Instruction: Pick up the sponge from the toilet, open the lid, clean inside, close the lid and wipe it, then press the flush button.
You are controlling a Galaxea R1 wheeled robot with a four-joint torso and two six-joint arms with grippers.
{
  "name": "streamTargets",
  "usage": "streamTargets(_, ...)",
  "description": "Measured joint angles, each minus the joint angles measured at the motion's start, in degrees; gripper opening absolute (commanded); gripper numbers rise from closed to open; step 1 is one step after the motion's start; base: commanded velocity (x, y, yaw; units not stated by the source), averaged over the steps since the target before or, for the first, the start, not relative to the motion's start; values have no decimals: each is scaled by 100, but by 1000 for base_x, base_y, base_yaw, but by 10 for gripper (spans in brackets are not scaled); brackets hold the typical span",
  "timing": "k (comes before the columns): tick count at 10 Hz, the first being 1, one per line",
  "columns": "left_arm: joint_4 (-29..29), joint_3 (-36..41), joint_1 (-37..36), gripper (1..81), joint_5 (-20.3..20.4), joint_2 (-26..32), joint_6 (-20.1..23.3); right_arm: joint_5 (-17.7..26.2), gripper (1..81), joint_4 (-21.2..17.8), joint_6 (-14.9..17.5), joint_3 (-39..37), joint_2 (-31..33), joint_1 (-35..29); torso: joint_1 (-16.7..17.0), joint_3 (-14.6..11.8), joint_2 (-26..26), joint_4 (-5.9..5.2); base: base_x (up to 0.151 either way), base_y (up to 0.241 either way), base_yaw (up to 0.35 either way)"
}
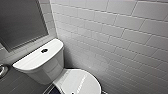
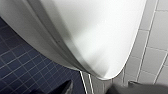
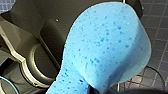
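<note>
The white toilet [image 1: 47,72] stands against the tiled wall, with the small dark flush button [image 1: 44,50] in the middle of its flat tank top. Below it the white oval lid [image 1: 80,81] lies down over the bowl. In the left wrist view the lid [image 2: 100,32] shows large and close. My left gripper [image 2: 100,88] hangs open just off its rounded edge, holding nothing. The bright blue sponge [image 3: 107,47] sticks out from my right gripper [image 3: 96,90], which is shut on its narrow end.
White brick tiles [image 1: 120,37] cover the wall right of the toilet. A dark framed panel [image 1: 20,22] hangs above the tank. A metal fitting [image 1: 2,70] sits at the left edge. Dark blue floor tiles [image 2: 20,65] lie beside the bowl.
</note>
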State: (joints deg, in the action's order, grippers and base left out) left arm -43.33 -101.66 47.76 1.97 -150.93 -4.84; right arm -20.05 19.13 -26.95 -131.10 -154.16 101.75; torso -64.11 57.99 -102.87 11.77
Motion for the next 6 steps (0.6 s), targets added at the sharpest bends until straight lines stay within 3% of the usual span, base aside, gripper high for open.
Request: streamTargets(6,-6,41,-201,811,-9,-4,-100,5,10,0,0,-27,-16,0,0,0,0,0,0,0,0)
